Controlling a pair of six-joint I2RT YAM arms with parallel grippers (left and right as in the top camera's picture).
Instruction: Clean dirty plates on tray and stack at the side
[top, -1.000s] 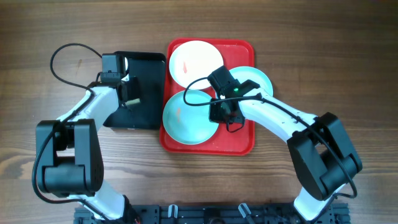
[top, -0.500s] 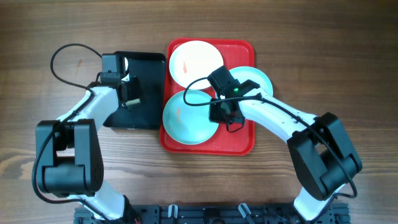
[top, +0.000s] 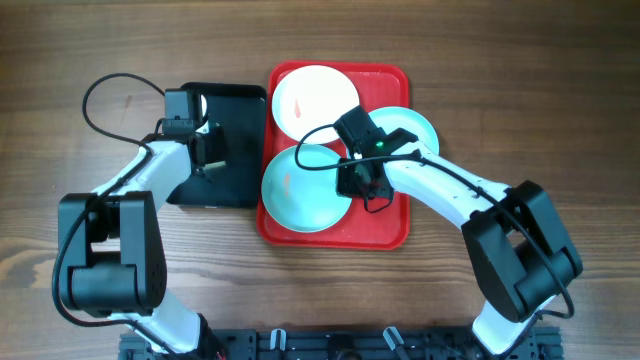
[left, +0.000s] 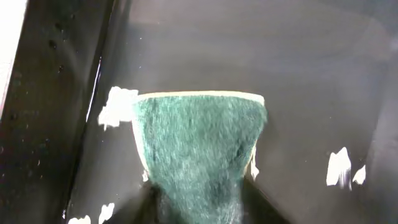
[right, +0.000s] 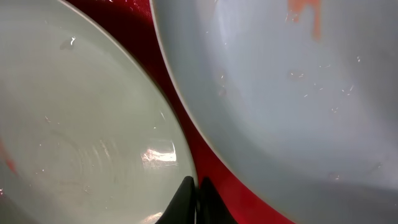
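Observation:
The red tray (top: 385, 225) holds three plates: a white plate (top: 315, 95) at the back, a light blue plate (top: 295, 195) at front left with an orange smear, and a second light blue plate (top: 420, 125) at the right, partly under my right arm. My right gripper (top: 354, 182) is shut on the right rim of the front-left light blue plate; the right wrist view shows the fingers (right: 196, 190) pinching that rim (right: 93, 137), with another smeared plate (right: 298, 87) beside it. My left gripper (top: 212, 150) is shut on a green sponge (left: 199, 143) over the black tray (top: 240, 110).
The black tray (left: 261, 56) is wet, with white foam specks. It stands directly left of the red tray. Bare wooden table (top: 520, 80) lies to the right of and behind the trays. A black cable (top: 100, 90) loops at the back left.

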